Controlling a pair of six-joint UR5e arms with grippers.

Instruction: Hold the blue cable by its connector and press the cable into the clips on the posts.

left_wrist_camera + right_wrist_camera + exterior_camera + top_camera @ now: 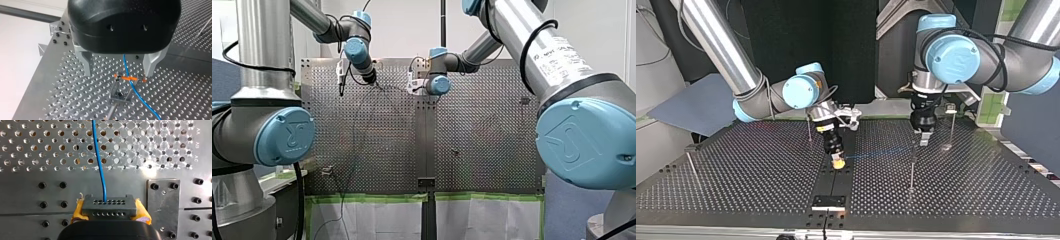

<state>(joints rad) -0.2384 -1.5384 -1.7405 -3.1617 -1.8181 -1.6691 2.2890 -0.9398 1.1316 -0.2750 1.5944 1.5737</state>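
Right gripper (110, 211) clamps connector (109, 205) of blue cable (98, 157) in yellow pads (78, 211); left gripper (118, 72), 3 o'clock of it in top view, wide open astride cable at orange clip (126, 78).

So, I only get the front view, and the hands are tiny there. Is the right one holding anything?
Observer: Yes, my right hand is shut on a dark connector, yellow pads on each side.
Visitor: Where's the blue cable?
Observer: The blue cable comes out of that connector and runs ahead over the perforated table.
Visitor: And the left hand?
Observer: My left hand is open, its metal fingers either side of an orange clip that the cable crosses.
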